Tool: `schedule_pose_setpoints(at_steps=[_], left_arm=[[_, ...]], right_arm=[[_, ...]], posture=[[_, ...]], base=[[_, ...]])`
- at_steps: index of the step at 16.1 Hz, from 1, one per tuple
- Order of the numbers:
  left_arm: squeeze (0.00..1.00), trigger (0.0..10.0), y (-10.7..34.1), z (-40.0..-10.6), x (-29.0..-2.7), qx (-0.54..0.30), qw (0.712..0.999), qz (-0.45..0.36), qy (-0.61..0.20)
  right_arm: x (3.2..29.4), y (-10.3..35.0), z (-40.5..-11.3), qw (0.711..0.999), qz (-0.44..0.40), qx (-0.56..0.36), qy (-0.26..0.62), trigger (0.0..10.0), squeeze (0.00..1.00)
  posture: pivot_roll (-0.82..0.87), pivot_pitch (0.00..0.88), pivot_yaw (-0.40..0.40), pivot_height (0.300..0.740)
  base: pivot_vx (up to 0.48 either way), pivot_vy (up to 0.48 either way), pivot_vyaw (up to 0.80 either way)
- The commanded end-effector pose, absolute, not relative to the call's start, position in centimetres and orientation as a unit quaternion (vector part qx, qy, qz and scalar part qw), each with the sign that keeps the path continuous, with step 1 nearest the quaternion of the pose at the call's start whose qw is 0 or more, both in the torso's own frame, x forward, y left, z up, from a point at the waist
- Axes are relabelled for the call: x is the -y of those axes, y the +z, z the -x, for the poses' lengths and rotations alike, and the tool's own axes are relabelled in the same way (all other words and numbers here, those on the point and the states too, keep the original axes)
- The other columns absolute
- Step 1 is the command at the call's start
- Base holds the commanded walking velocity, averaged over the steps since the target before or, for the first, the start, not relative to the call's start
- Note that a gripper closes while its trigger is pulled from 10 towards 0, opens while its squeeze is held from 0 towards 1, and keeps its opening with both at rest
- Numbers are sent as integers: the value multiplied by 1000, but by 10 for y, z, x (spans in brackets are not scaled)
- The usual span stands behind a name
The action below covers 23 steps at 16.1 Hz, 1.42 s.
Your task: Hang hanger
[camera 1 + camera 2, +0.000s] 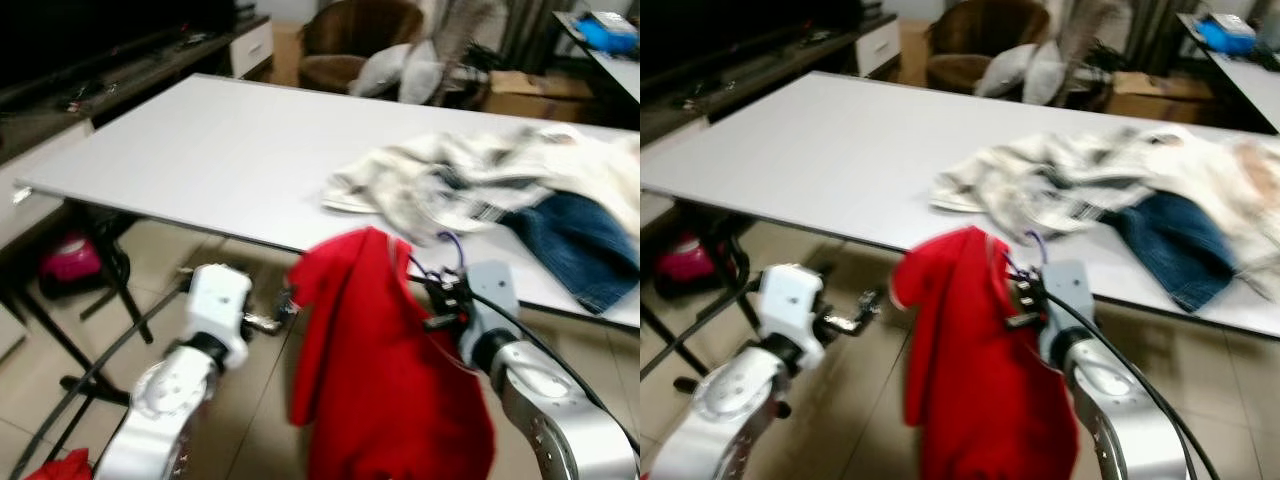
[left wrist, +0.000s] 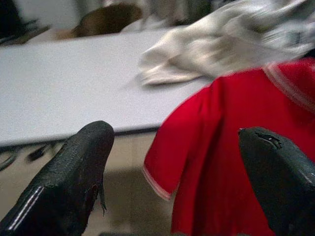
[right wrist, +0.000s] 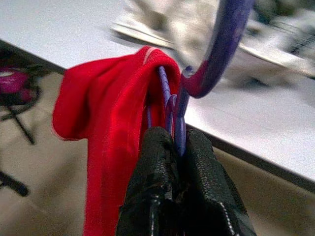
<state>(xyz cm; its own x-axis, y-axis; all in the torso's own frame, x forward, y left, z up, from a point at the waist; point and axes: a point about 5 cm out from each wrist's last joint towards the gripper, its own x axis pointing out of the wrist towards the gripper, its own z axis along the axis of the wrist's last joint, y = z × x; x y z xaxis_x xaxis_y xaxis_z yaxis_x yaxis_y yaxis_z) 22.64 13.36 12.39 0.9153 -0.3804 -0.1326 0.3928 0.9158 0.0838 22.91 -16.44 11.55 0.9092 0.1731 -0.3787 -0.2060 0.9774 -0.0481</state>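
Note:
A red shirt (image 1: 375, 380) hangs on a purple hanger (image 3: 206, 64) in front of the white table (image 1: 200, 150). My right gripper (image 3: 176, 147) is shut on the hanger's neck just under its hook (image 1: 450, 250). The shirt drapes down beside the right arm. My left gripper (image 1: 285, 305) is open, a short way left of the shirt's sleeve (image 2: 167, 157), touching nothing. In the left wrist view its two black fingers (image 2: 74, 172) stand wide apart with the red cloth beyond them.
A heap of pale clothes (image 1: 470, 175) and blue jeans (image 1: 580, 240) lies on the table's right part. A brown armchair (image 1: 350, 40) with cushions stands behind. A pink bag (image 1: 70, 260) and black table legs (image 1: 120, 290) are on the tiled floor at left.

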Motion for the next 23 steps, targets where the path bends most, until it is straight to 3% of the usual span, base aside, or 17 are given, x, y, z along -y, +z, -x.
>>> schedule_pose_setpoints(at_steps=[1,10,16,20,23], left_arm=[[0,10000,123,-226,-140,-63,976,-65,-196],[0,10000,127,-237,-151,-55,976,-84,-194],[0,10000,123,-237,-149,-55,982,-75,-167],[0,10000,122,-240,-147,-53,984,-65,-159],[0,10000,120,-242,-145,-53,984,-67,-155]], right_arm=[[171,121,-236,983,53,-168,53,10000,0],[184,116,-233,988,20,-153,-9,10000,0],[182,123,-234,990,15,-143,4,10000,0],[182,127,-238,991,28,-134,10,10000,0],[184,129,-241,990,52,-132,13,10000,0]], posture=[[-66,0,26,740],[-72,0,59,740],[-83,0,34,740],[-100,0,28,740],[-106,0,26,740]], base=[[0,0,0],[0,0,0],[0,0,-683],[0,-429,-731],[0,-160,0]])
